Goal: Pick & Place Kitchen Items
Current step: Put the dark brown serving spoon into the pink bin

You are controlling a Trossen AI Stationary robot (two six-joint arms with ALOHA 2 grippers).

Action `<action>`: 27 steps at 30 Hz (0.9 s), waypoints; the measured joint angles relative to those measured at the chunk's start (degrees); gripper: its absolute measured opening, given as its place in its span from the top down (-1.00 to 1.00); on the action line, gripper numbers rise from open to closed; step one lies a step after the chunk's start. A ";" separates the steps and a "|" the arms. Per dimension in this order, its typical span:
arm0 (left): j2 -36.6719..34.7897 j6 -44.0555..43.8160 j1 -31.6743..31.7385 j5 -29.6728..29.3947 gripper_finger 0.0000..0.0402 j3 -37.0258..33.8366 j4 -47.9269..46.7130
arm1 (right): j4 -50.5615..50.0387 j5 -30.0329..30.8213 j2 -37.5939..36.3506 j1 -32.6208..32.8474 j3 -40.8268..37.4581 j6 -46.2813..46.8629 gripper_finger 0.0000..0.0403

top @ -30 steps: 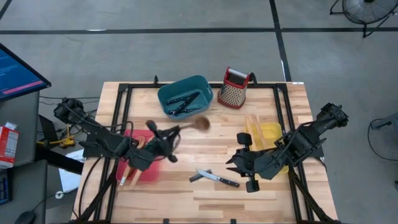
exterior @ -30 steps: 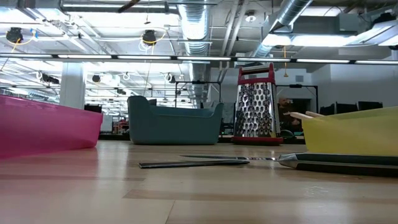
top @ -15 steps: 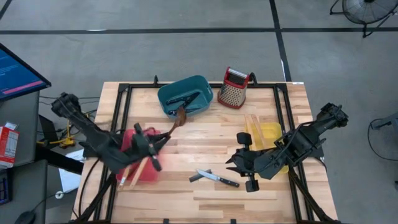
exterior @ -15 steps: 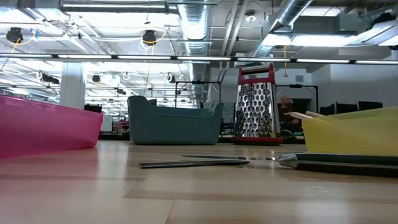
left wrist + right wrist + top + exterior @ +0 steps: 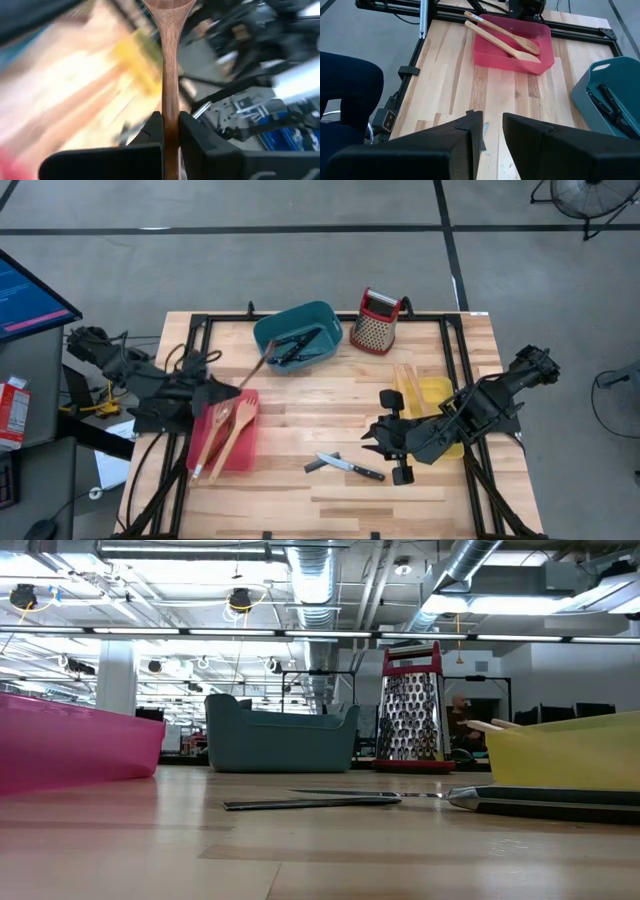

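Note:
My left gripper (image 5: 225, 392) is at the left of the table, over the far edge of the red bin (image 5: 245, 452), and is shut on a dark wooden spoon (image 5: 258, 363). The spoon slants toward the teal bin (image 5: 262, 332). Two pale wooden utensils (image 5: 222, 435) lie in the red bin and also show in the right wrist view (image 5: 505, 37). A black-handled knife and a dark strip lie flat on the table near its front middle. My right gripper (image 5: 376, 443) is open and empty just right of them, beside the yellow bin (image 5: 437, 392). My left gripper pinches the dark spoon's handle (image 5: 170, 107) between its two fingers. The spoon runs forward along the fingers, with its bowl (image 5: 167, 6) out ahead of them. It is lifted clear of the table and the bins.
The teal bin holds black-handled knives (image 5: 297, 342). A red-topped metal grater (image 5: 377, 320) stands at the far middle-right of the table. The yellow bin holds pale wooden utensils (image 5: 408, 380). Bare tabletop lies between the bins.
My left gripper has swung toward the table's left edge with the dark spoon. The spoon's bowl has come from the table's middle to beside the teal bin, and the spoon now points toward the far edge. My right arm has hardly moved.

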 joint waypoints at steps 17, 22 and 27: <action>12.29 -32.42 -1.20 18.61 0.96 0.00 -26.47 | -1.06 0.00 0.00 -0.88 0.00 -0.03 0.57; 18.13 -41.15 -4.89 21.89 0.96 0.00 -29.23 | -1.92 0.00 0.00 -0.73 0.00 -0.02 0.57; 19.77 -54.06 -11.42 23.01 0.94 0.00 -32.51 | -2.45 0.00 0.00 -0.73 0.00 -0.02 0.57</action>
